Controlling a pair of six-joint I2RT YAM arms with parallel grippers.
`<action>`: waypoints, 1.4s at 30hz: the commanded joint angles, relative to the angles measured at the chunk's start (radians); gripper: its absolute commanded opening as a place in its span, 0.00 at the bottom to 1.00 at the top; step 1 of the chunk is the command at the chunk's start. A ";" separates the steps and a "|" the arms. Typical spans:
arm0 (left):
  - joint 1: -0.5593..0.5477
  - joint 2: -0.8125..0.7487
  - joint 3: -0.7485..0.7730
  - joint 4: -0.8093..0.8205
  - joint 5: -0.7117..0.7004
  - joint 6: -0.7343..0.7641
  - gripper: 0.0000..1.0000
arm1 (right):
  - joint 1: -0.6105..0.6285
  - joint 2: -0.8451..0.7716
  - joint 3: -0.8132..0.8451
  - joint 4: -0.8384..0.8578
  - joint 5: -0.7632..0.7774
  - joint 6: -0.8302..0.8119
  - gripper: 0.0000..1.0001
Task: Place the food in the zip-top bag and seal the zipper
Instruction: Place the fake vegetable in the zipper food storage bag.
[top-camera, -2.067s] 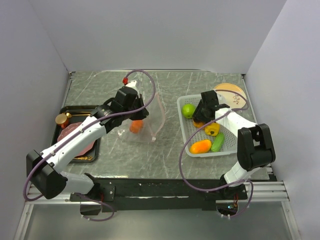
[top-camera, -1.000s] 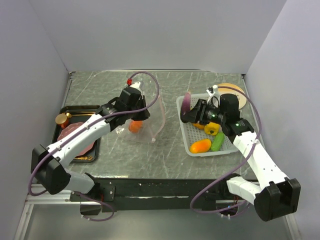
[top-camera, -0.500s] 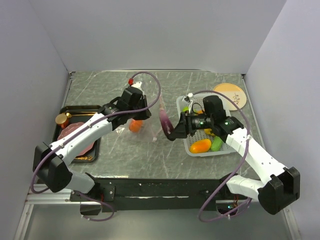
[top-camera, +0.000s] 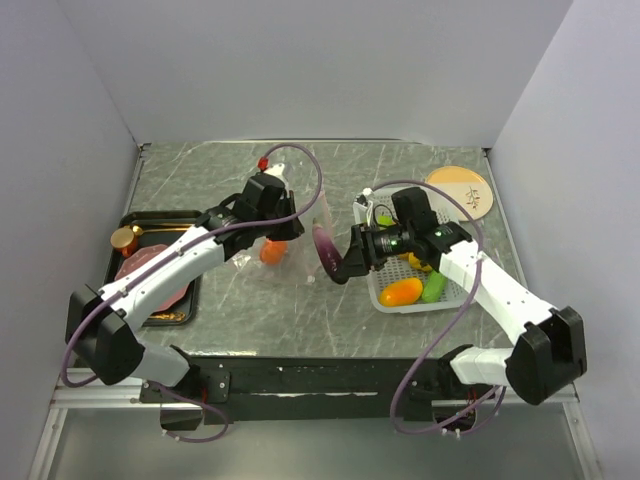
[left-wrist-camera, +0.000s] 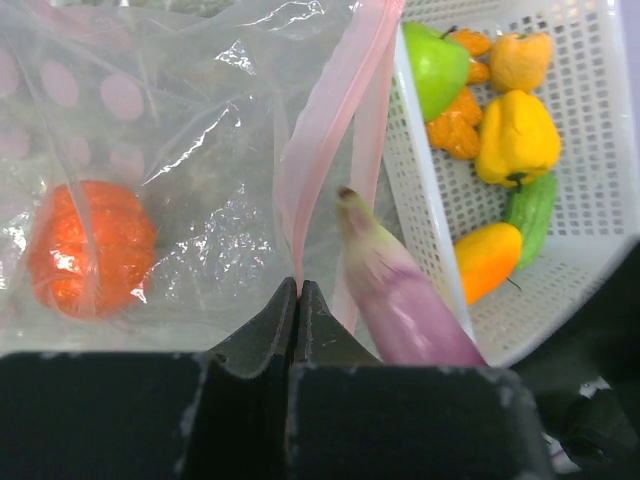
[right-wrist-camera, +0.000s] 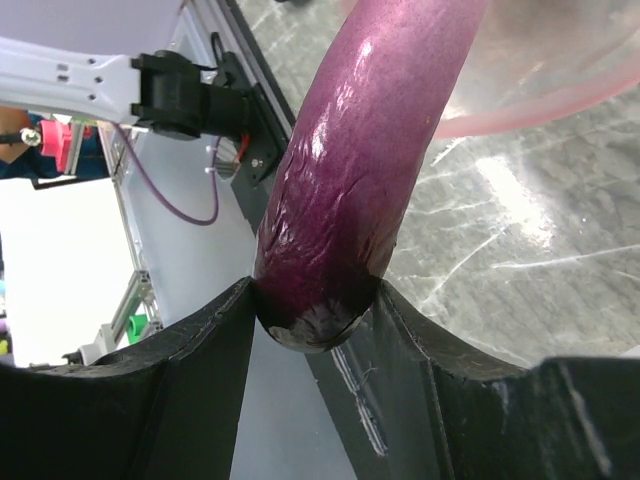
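The clear zip-top bag (top-camera: 290, 245) lies at table centre with a red-orange tomato (top-camera: 270, 252) inside, also seen in the left wrist view (left-wrist-camera: 90, 248). My left gripper (left-wrist-camera: 298, 290) is shut on the bag's pink zipper strip (left-wrist-camera: 330, 110) and holds the mouth up. My right gripper (right-wrist-camera: 315, 310) is shut on the purple eggplant (right-wrist-camera: 370, 140), whose tip is at the bag's mouth (left-wrist-camera: 400, 290). The green apple, yellow pepper (left-wrist-camera: 515, 135), cucumber (left-wrist-camera: 530, 210) and mango (left-wrist-camera: 485, 258) lie in the white basket (left-wrist-camera: 430, 230).
A black tray (top-camera: 190, 300) with a reddish slab (top-camera: 150, 272) and a gold can (top-camera: 125, 240) is at the left. A round wooden plate (top-camera: 462, 188) sits behind the basket (top-camera: 425, 307). Lumpy orange pieces (left-wrist-camera: 455, 125) also lie in the basket.
My right gripper lifted the eggplant out of the basket and carried it left to the bag's mouth. My left gripper kept hold of the bag edge and barely moved.
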 joint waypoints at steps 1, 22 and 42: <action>-0.001 -0.074 -0.013 0.031 0.052 -0.018 0.01 | 0.004 0.080 0.088 -0.032 0.066 -0.015 0.10; -0.035 -0.072 -0.037 0.043 0.089 -0.034 0.01 | 0.008 0.269 0.175 0.167 0.166 0.239 0.14; -0.041 -0.048 0.081 -0.026 0.044 -0.018 0.01 | 0.099 0.142 0.166 0.192 0.552 0.306 0.76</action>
